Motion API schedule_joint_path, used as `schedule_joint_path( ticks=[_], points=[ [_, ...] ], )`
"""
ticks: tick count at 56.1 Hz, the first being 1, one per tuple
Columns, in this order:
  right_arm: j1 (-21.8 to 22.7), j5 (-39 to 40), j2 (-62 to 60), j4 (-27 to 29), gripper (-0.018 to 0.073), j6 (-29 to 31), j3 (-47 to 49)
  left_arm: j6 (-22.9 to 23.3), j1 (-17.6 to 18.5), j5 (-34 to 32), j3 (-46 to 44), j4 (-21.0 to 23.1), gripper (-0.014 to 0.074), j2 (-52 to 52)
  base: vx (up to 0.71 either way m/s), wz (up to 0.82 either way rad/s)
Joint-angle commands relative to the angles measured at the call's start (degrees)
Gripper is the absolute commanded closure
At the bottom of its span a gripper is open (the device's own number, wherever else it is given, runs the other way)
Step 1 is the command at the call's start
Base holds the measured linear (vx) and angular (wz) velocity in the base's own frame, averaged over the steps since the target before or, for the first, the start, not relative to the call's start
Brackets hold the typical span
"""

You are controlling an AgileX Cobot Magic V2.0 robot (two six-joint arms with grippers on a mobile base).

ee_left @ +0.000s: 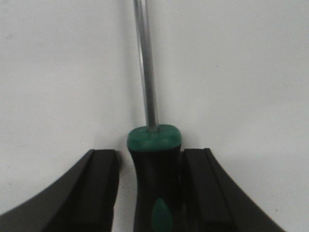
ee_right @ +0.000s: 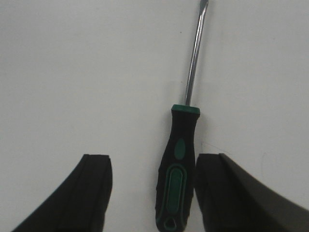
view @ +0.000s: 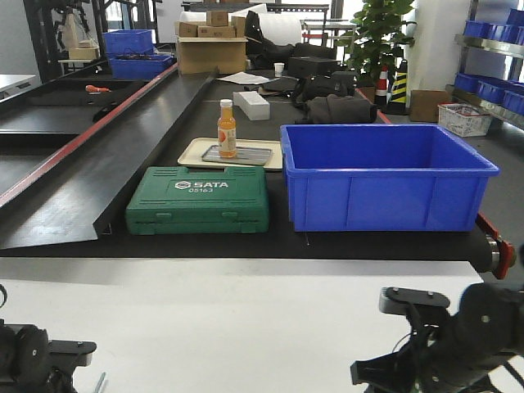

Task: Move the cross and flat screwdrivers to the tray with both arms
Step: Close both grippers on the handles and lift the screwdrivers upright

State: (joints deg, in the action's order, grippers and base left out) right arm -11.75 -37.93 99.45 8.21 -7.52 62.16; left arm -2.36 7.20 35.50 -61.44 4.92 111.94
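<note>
straddles one screwdriver (ee_left: 154, 186) with the open left gripper (ee_left: 149, 152); flanks the second screwdriver (ee_right: 177, 176) with the wide-open right gripper (ee_right: 153, 157), both on a white table (ee_left: 58, 72).

Bright, even indoor light; wrist views soft.
The white bench (view: 205, 327) looked washed out, shadows faint; the left wrist view blurred its screwdriver (ee_left: 153, 141) near the lens.

The screwdriver (ee_left: 153, 141) (left wrist view) has tip and butt cropped.
</note>
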Motion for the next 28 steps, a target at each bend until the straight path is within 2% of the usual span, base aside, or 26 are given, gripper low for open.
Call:
schedule_joint_path(
  ticks=[1,28],
  points=[
    [-0.15,0.9,2.58,-1.59,0.0106,-4.82,4.53,0.24,0.16,-0.39,-1.06,0.78,0.0175,-2.1,0.0,0.0],
    [-0.1,0.19,13.18,-3.36,0.0106,-5.74,7.3,0.24,0.16,-1.34,-1.06,0.78,0.0175,-2.1,0.0,0.0]
  ],
)
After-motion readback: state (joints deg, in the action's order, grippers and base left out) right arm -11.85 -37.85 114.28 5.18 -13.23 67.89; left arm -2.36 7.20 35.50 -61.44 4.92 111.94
